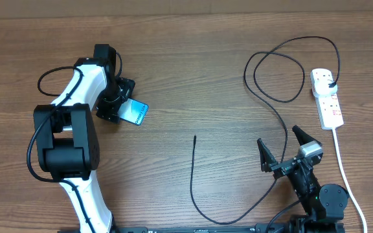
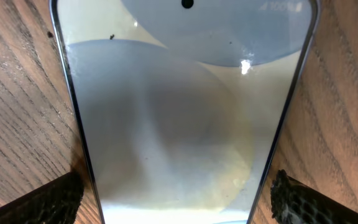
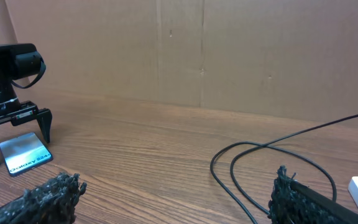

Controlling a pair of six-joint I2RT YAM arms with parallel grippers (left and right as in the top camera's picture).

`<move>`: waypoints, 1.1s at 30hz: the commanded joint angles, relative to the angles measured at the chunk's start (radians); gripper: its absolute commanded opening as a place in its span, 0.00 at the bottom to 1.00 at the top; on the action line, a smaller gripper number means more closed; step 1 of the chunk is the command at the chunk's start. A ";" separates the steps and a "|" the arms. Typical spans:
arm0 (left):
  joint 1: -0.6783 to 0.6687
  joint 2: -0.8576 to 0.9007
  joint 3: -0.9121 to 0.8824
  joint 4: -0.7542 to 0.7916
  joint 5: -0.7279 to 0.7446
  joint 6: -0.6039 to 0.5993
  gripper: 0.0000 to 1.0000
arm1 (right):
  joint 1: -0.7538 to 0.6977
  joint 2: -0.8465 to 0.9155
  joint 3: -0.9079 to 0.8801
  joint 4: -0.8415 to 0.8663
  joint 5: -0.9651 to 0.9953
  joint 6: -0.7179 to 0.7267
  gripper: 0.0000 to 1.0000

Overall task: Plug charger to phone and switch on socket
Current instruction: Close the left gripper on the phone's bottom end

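Right gripper (image 1: pixel 277 134): fingers wide apart with nothing between them, raised above the near side of the table (image 1: pixel 173 52), on my right. The charger (image 1: pixel 193 168) cable sweeps a U across the near edge, and one leg rises close past my right fingers. Its plug tip (image 1: pixel 195 137) lies loose on the wood mid-table, touching nothing, well apart from the phone (image 1: pixel 135 113).

Left gripper (image 2: pixel 179 202): fingers (image 2: pixel 42 202) apart, one on either side of the phone's end. The phone lies flat on the table, screen up. Its edges sit just beside the pads; can't tell if they touch. From overhead the screen reads blue-teal, with small dark text at one end.

Further out on the right, the cable makes a big loop, then runs to its black plug (image 1: pixel 329 82), seated at the far end of the socket (image 1: pixel 329 107). The socket lies flat near the right edge, with its white cord (image 1: pixel 339 155) trailing back toward me. Switch positions are too small to read.
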 commanded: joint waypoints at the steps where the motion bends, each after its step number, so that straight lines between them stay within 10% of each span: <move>1: -0.008 0.012 -0.018 -0.011 -0.024 0.010 1.00 | 0.008 -0.010 -0.011 0.001 0.010 -0.001 1.00; 33: -0.009 0.086 -0.017 -0.044 -0.006 -0.014 1.00 | 0.008 -0.010 -0.011 0.002 0.010 0.000 1.00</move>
